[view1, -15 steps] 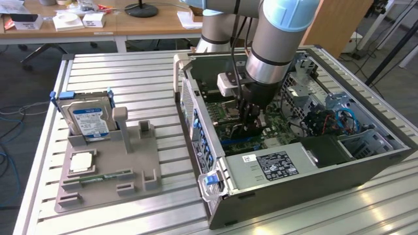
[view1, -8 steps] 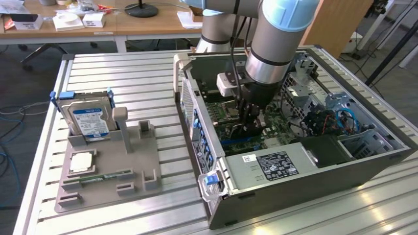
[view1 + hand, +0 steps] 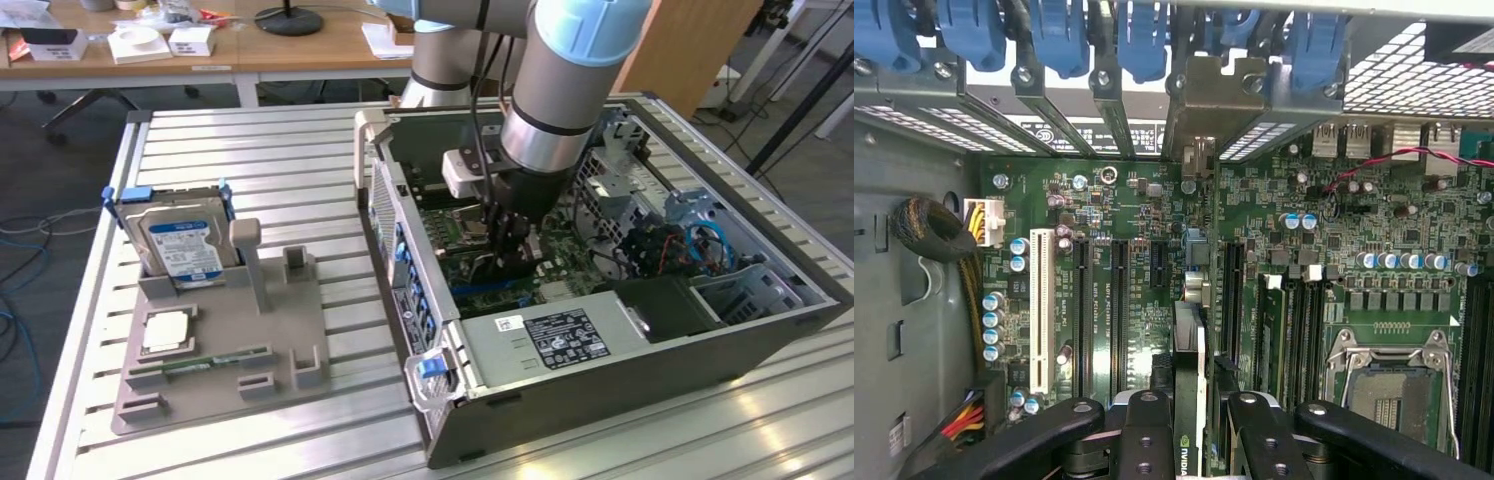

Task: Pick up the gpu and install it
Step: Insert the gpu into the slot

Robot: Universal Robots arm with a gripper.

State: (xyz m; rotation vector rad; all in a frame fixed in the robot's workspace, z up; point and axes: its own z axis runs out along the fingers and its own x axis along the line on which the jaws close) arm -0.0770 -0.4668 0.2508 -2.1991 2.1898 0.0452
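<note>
Already the fingers (image 3: pixel 1144 440) pinch the gpu (image 3: pixel 1189 360) edge-on inside the computer case (image 3: pixel 641 395); pickup done; seating into the motherboard (image 3: pixel 1144 330) beyond them seems unfinished.

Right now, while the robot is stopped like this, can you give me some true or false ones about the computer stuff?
1. The jaws are closed on a graphics card, held edge-on above the green board. True.
2. The hard drive is inside the computer case. False: it stands in the gray holder on the table, outside the case, toward the exterior view's left.
3. The computer case has its side open, so you can see the parts inside. True.
4. The robot arm is reaching over the gray holder. False: it reaches down into the open case.
</note>
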